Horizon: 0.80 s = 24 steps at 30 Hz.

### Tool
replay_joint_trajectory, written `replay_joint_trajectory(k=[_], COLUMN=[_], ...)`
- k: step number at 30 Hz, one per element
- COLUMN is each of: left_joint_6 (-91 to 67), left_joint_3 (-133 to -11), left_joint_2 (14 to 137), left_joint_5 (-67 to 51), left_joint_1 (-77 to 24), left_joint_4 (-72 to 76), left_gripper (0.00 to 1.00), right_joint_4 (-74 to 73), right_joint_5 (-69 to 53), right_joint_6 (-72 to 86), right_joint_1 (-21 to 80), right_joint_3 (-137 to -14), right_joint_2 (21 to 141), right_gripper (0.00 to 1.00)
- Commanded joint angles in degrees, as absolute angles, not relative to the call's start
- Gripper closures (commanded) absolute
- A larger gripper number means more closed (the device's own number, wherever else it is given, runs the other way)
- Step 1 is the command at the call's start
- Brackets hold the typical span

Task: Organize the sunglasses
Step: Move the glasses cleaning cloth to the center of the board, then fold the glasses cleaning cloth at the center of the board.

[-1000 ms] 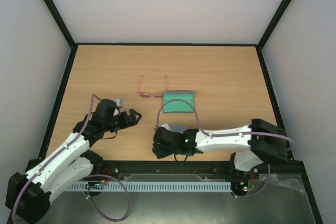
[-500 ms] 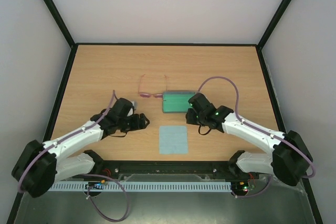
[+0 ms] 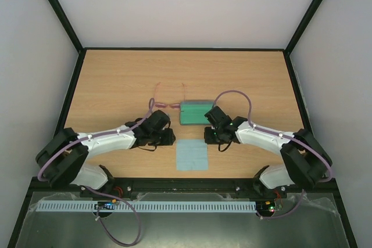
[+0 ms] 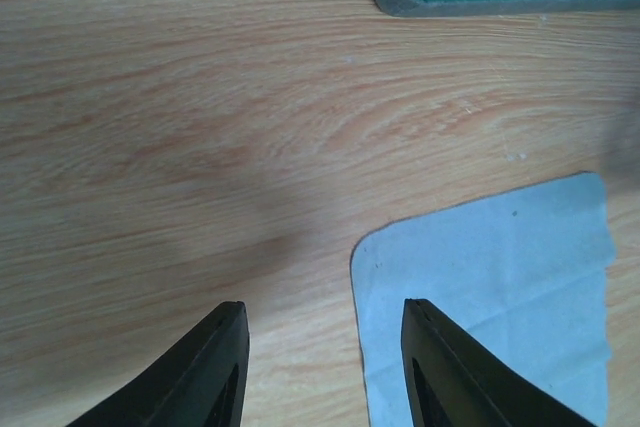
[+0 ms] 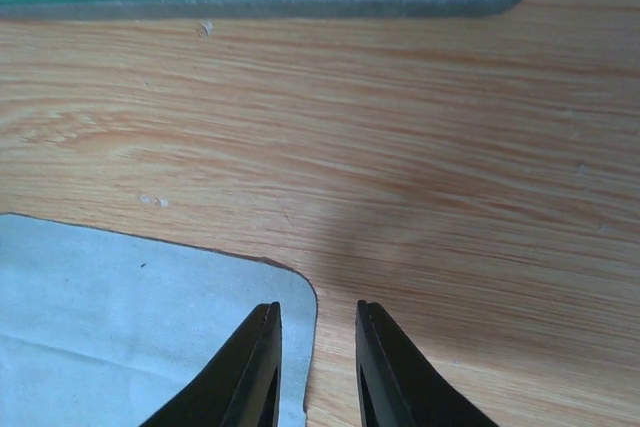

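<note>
Pink sunglasses (image 3: 167, 105) on worktop (image 3: 116, 74), at 9 o'clock of open case (image 3: 197, 112), front running 9-to-3; 12 o'clock from nearer left fingers (image 3: 170, 137), half-open, empty; right fingers (image 3: 207, 135) narrowly parted, empty.

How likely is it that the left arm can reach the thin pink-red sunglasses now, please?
Likely yes: the left gripper sits close by the sunglasses, bare wooden table between them, the green-lined case off beside them.
</note>
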State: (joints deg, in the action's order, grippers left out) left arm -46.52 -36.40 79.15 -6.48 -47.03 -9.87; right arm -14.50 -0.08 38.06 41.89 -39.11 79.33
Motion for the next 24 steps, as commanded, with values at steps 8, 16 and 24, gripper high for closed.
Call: replay_joint_trajectory(k=[8,16,24], left_joint_6=[-47.5,-47.5,-47.5], left_joint_3=[-38.7,-38.5,-38.5], left_joint_2=[83.8,83.3,83.0], left_joint_5=[-3.0,-2.8,-2.6], left_joint_1=[-49.4,-49.5,-49.5], left_joint_4=[-8.0,-8.4,-8.8], left_gripper=[0.56,0.56,0.56], right_joint_4=[-13.9,-13.7,-14.8], right_joint_5=[-1.2,0.5,2.4], right_joint_6=[36.7,36.9,36.7], right_joint_1=[43.4,44.5,44.7], right_joint_3=[-37.3,-38.1,-40.0], right_joint_2=[82.3,84.2,86.4], right_gripper=[0.81,0.8,0.8])
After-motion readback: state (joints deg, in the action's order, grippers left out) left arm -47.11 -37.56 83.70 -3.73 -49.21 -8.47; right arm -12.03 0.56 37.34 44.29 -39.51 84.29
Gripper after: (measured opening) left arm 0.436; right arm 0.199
